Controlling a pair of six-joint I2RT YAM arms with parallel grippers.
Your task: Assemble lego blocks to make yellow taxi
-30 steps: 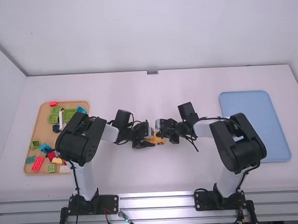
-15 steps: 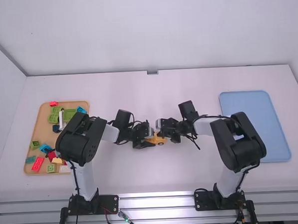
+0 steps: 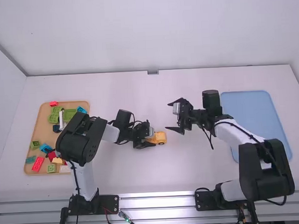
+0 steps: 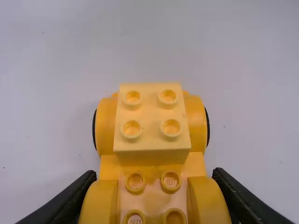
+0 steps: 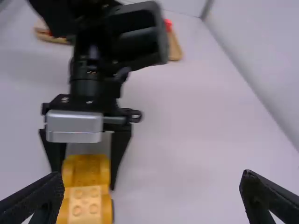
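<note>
- One yellow taxi body (image 3: pixel 161 137), part-built, sits mid-table; pale yellow brick (image 4: pixel 152 119) is mounted on its 3 o'clock end, wheels at its sides.
- Left gripper (image 4: pixel 155 175) comes in from 9 o'clock; we log it as grasping the taxi body by both sides.
- Right gripper (image 3: pixel 168 116) is at 1 o'clock of the body, apart from it, spread wide, nothing between its fingers.
- Farther out at 9 o'clock we have the wooden tray (image 3: pixel 41 125) with loose blocks, including a yellow brick (image 3: pixel 57 160). Blue tray (image 3: pixel 249 109) lies at 3 o'clock.
- Step, our call: stacking, with the pale brick seated.
- Next, we'd guess: if parts are missing, the left gripper should let go squarely without tipping the body, then fetch a block from 9 o'clock.
</note>
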